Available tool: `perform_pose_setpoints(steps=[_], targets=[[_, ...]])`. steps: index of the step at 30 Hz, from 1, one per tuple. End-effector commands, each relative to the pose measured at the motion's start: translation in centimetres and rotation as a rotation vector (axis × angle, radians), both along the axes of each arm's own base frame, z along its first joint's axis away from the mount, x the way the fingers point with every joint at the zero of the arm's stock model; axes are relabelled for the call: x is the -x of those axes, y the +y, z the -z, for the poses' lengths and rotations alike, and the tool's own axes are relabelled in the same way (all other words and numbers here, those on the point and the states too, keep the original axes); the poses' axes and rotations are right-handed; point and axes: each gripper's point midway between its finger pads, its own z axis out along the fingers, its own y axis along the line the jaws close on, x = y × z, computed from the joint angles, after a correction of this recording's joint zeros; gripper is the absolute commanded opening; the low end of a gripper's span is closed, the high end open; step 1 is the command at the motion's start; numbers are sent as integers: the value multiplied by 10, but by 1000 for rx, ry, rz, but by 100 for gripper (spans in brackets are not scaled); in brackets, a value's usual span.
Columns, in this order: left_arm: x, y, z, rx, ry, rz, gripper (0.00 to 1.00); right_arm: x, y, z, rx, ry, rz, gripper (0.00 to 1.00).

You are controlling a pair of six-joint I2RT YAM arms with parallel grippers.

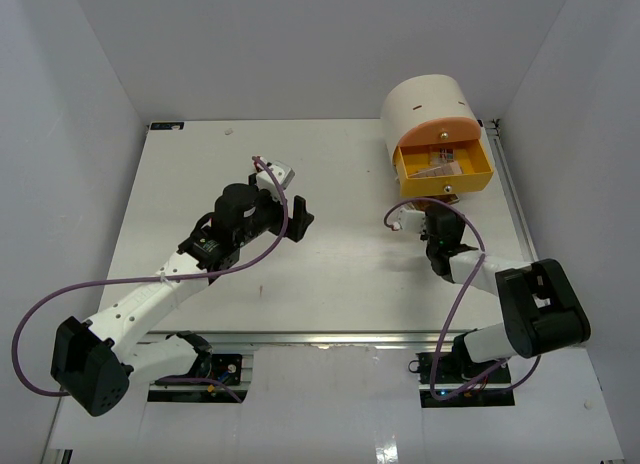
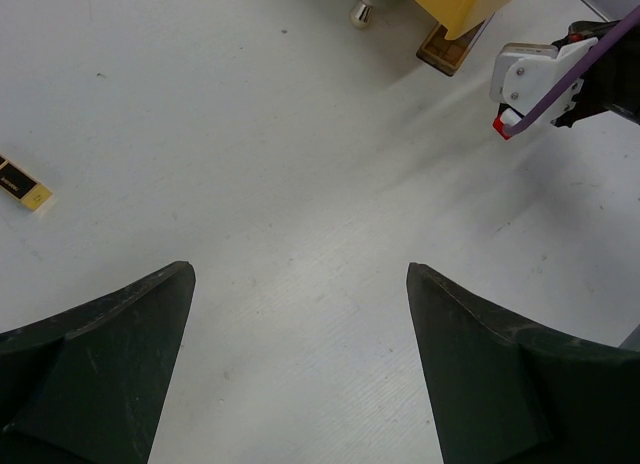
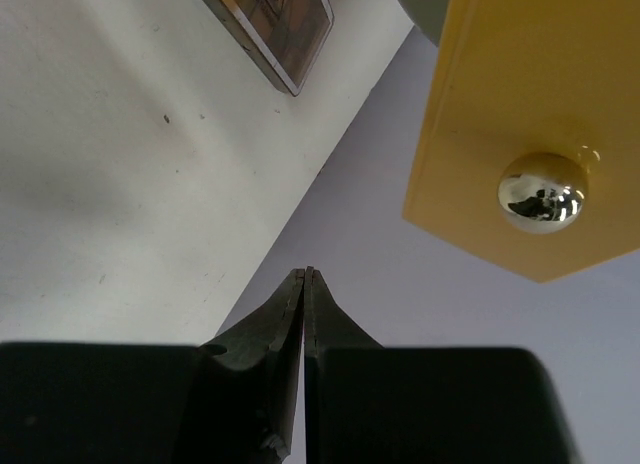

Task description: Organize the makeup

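Open table (image 1: 350, 284) is left free across the middle. The far right corner is blocked by the round drawer unit (image 1: 428, 106), its yellow drawer (image 1: 445, 169) pulled out just ahead of the closed right gripper (image 3: 305, 276). A brown palette (image 3: 275, 19) lies beside it. Walls (image 1: 70, 104) close in on both sides.

The desk (image 2: 300, 184) is a white matt board, smooth but flecked with small dark specks and faint scuffs. The left claw (image 2: 300, 274) is dark matt plastic with fine pale scratches, and the right claw (image 3: 305, 274) looks the same. The drawer (image 3: 520, 104) front looks like smooth yellow plastic with a soft satin sheen; its knob (image 3: 541, 191) is polished metal (bright enough to mirror the room). The cable (image 2: 570, 79) has a smooth purple sheath. The palette (image 3: 275, 24) shows a glossy brown face in a pale rim.
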Motion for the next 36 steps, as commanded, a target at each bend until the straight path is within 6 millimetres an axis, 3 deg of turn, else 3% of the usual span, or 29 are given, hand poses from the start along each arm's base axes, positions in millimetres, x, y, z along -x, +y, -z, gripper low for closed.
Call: perform_pose_setpoints(steps=[1,5,9,15,18,20,26,36], targets=[[4,-7,-2,25,8,47,98,-2,14,-4,-105,52,-47,8],[7,-14,1,33,28,82,98,11,40,-21,-284,108,-141,8],[6,-15,3,38,42,91,98,22,47,-29,-330,129,-178,8],[5,-13,3,33,39,83,98,21,57,-33,-472,201,-157,8],[4,-9,0,32,24,65,98,13,73,-54,-628,201,-171,8],[3,-7,-3,32,11,56,98,14,83,-56,-707,237,-182,8],[4,-4,-8,35,-1,49,98,-4,86,-83,-1088,246,-2,8],[4,-2,-12,39,-14,43,98,-22,77,-84,-1259,200,157,8]])
